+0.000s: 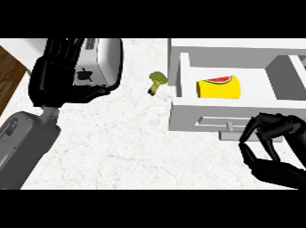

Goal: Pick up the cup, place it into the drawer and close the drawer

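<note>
A pale marbled worktop is seen from above, with dark wooden floor showing past its left edge. Toward the worktop's far right corner a white drawer stands pulled open, its front panel facing the near edge and carrying a pale handle. The cup, yellow with a watermelon slice pictured on it, is seen lying on its side inside the drawer, toward the left wall and close behind the front panel. The right hand is held at the right edge of the worktop, just in front of the drawer's front panel and beside the handle; its fingers are curled inward toward the thumb and nothing is gripped between them. The cup is thus placed beyond and to the left of this hand, separated from it by the front panel, and is not touched by it. It cannot be told whether the fingertips touch the panel. The left hand is raised near the far left corner, its fingers straight and pointing away, shown in front of a silver toaster. A small green vegetable is found between the toaster and the drawer, just beside the drawer's left wall.
</note>
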`<control>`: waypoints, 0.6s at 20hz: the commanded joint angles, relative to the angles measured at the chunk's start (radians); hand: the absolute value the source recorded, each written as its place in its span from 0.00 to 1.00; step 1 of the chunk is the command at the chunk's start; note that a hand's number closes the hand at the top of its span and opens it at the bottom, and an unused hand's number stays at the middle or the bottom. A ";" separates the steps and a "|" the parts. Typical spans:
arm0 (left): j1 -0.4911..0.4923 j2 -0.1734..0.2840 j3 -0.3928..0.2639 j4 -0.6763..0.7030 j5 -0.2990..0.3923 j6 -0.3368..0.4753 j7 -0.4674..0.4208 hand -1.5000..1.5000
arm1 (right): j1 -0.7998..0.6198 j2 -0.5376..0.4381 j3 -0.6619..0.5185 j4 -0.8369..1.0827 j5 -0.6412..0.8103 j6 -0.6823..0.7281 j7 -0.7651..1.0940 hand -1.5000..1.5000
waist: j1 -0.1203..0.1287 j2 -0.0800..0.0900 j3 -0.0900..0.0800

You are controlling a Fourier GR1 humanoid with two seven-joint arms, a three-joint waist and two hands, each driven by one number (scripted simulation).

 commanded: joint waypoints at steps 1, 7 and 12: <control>0.134 0.035 0.018 -0.018 0.005 -0.091 -0.058 0.00 | -0.042 -0.087 0.060 0.015 0.191 0.020 -0.067 1.00 | 0.004 0.005 -0.002; 0.250 0.044 0.051 -0.104 -0.007 -0.118 -0.092 0.00 | -0.072 -0.041 0.201 0.278 0.491 -0.144 -0.225 1.00 | -0.003 0.007 0.000; 0.328 0.087 0.124 -0.130 0.007 -0.202 -0.065 0.00 | -0.156 0.027 0.231 0.511 0.590 -0.245 -0.291 0.00 | -0.014 0.006 0.000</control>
